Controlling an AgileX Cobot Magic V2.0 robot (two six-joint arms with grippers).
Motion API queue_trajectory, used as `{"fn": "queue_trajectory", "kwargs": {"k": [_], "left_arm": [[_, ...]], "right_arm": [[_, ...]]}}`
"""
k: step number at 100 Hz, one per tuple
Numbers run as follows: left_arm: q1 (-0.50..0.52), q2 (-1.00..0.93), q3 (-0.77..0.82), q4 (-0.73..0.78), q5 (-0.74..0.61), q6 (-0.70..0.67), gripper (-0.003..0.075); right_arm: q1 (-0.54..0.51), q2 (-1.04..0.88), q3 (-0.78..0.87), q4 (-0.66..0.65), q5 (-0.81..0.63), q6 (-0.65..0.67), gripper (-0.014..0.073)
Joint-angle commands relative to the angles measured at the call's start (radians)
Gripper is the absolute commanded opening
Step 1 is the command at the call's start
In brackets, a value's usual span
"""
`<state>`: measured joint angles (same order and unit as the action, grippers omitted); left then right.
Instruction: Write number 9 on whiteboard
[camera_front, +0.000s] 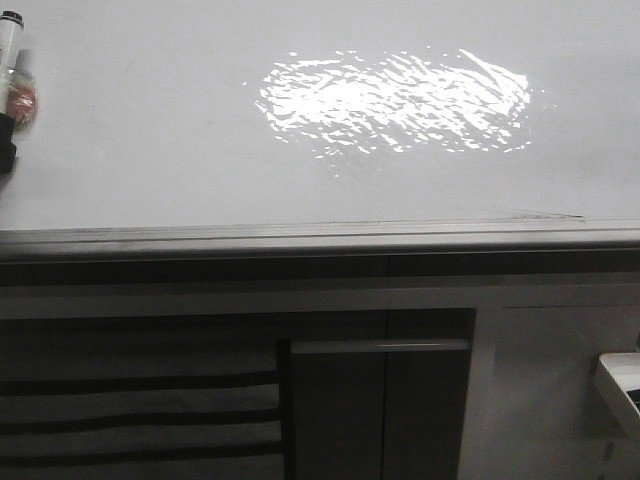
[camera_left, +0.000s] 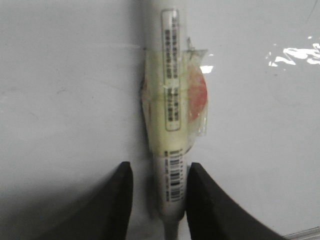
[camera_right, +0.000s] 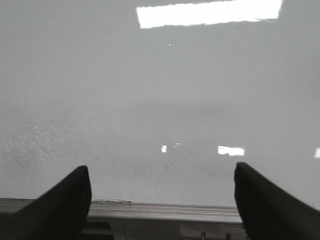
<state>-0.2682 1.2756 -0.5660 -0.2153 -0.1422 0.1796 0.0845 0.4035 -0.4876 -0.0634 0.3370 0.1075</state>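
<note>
The whiteboard (camera_front: 150, 170) is glossy white with a rippled glare patch (camera_front: 390, 100) and a grey edge rail (camera_front: 300, 238). No number 9 shows on it in any view. A white marker (camera_left: 170, 110), wrapped in clear tape with a red spot, is over the board and shows at the far left edge of the front view (camera_front: 10, 50). My left gripper (camera_left: 159, 175) has its jaws astride the marker's narrow end. One finger (camera_left: 205, 200) touches it and a gap shows at the other finger, so the gripper is not clamped. My right gripper (camera_right: 162, 180) is wide open and empty above the board's rail (camera_right: 165, 212).
Grey cabinet fronts (camera_front: 380, 400) with dark slats (camera_front: 140, 415) stand below the board's rail. A white object (camera_front: 622, 385) juts in at the lower right. Faint scratch marks lie on the board (camera_right: 165, 172) near the right gripper.
</note>
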Motion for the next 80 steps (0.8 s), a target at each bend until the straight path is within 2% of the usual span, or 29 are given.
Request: {"fn": "queue_trajectory", "kwargs": {"k": [1,32,80], "left_arm": [[-0.008,-0.008,-0.032,0.003,-0.076,-0.003,0.0182],[-0.008,-0.002,-0.032,0.003,-0.076,-0.003,0.0132],[-0.008,-0.002,-0.032,0.003,-0.062,-0.003,0.0131]], "right_arm": [[-0.005,0.012,-0.035,-0.003,-0.085,-0.003,0.052],[-0.005,0.012,-0.035,-0.003,-0.082,-0.003,0.052],[-0.005,0.014,-0.046,0.002,-0.063,-0.003,0.052]]}}
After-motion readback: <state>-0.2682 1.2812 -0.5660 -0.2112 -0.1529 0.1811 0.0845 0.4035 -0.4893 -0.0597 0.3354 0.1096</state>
